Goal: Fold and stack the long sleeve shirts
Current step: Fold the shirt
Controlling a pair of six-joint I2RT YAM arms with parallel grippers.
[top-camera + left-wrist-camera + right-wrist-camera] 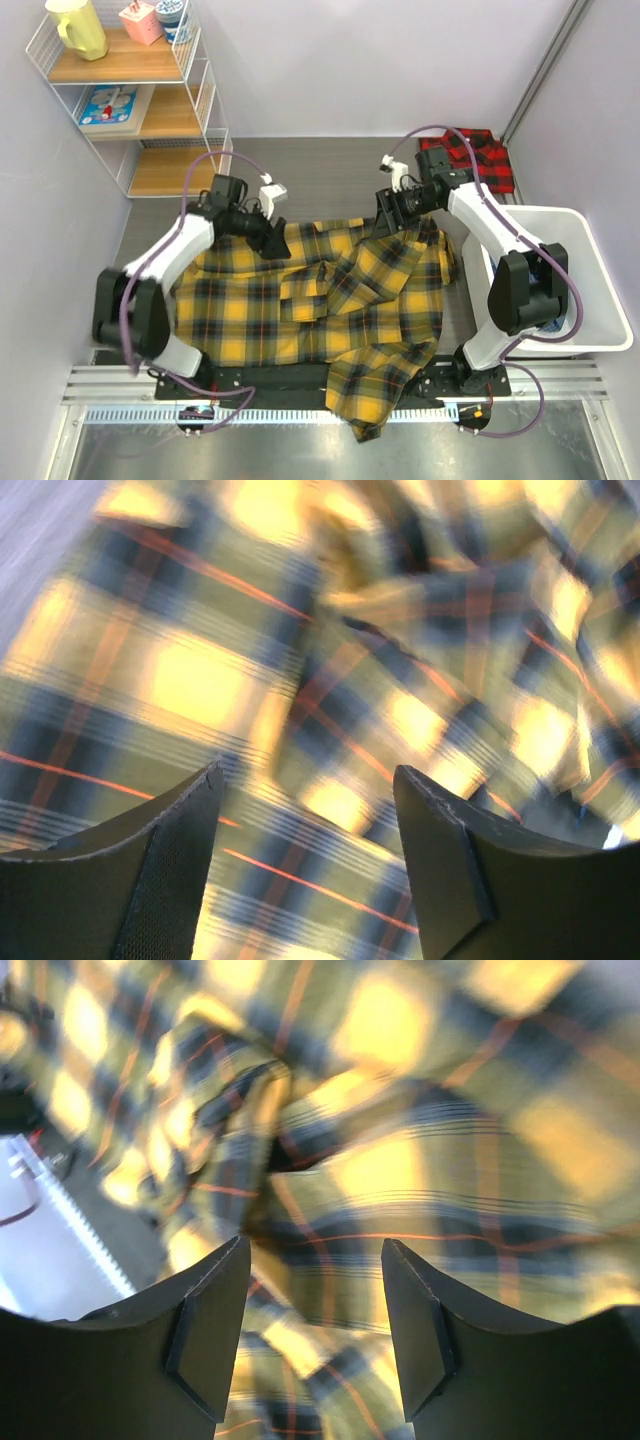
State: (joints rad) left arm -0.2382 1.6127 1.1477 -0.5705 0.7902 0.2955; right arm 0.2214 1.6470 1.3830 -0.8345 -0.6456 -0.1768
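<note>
Yellow plaid shirt overhangs near table edge; left tool, right tool spread above fabric.

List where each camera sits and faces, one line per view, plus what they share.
Top external: above and behind the arms, looking down on the yellow plaid shirt; both arms, left tool and right tool show.
Left wrist: on the left arm, facing down at the shirt; its open tool shows.
Right wrist: on the right arm, likewise; open tool shows.
Shared: the shirt, in all three.
</note>
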